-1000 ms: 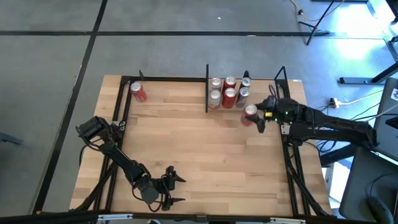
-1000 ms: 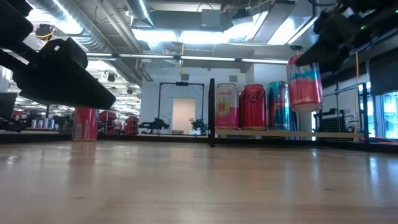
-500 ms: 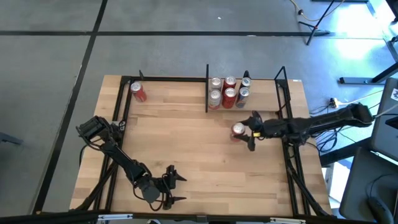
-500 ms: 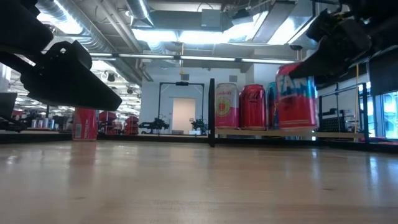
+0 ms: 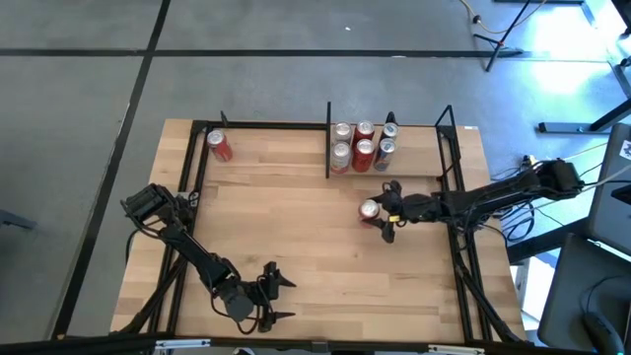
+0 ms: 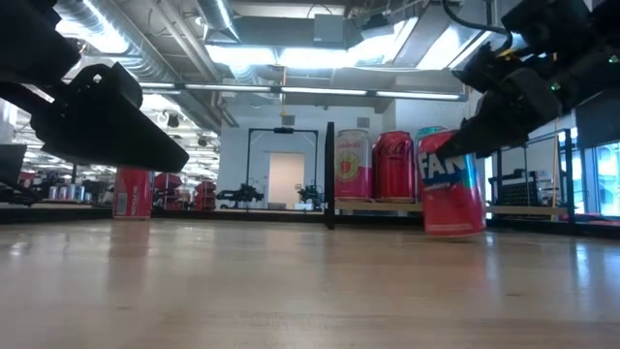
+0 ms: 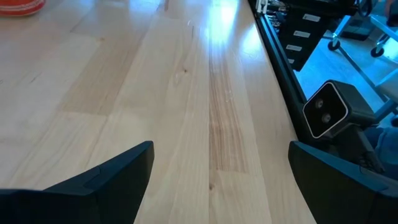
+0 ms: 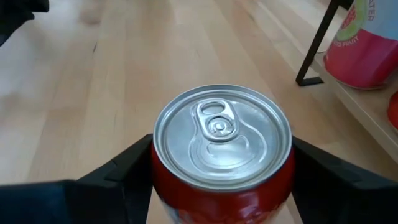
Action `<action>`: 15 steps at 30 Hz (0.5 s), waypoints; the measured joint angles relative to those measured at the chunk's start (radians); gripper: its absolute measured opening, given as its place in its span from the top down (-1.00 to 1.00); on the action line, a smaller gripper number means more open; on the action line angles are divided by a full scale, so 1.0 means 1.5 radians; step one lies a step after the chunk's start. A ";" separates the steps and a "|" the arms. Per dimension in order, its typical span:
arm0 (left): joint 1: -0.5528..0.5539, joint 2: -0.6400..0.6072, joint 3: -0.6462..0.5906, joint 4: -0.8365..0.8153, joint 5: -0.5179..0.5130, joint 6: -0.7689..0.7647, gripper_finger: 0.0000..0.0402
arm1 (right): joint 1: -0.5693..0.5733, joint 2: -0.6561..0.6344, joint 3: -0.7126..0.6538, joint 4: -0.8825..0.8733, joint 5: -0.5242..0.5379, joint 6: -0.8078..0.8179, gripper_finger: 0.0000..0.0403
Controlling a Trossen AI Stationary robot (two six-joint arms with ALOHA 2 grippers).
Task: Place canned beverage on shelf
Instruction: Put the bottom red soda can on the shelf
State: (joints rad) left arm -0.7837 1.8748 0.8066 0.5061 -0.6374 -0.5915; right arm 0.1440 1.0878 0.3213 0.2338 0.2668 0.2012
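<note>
The right gripper pinched an upright red soda can on the tabletop, while the left gripper waited spread wide.

A red can with a silver top and pull tab stands upright on the desk, in front of the shelf and apart from it, with blue-and-white lettering on its side in the low view. The shelf is a narrow light-wood ledge along the desk's far edge, framed by thin black uprights beside a dark divider. Several upright cans already stand on it.
</note>
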 joint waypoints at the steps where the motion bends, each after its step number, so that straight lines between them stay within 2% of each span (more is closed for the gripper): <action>1: 0.000 0.000 0.000 0.000 0.002 0.000 -0.80 | 0.000 0.002 0.000 -0.001 -0.002 0.000 -0.39; 7: 0.000 0.000 0.000 0.001 0.003 0.000 -0.80 | 0.000 -0.004 0.010 -0.029 -0.009 0.000 -0.64; 15: 0.000 0.000 0.000 0.001 0.005 -0.001 -0.80 | 0.000 -0.027 0.154 -0.248 -0.011 -0.012 -0.81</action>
State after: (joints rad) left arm -0.7841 1.8748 0.8066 0.5076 -0.6300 -0.5926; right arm 0.1440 1.0478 0.5518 -0.1389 0.2500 0.1837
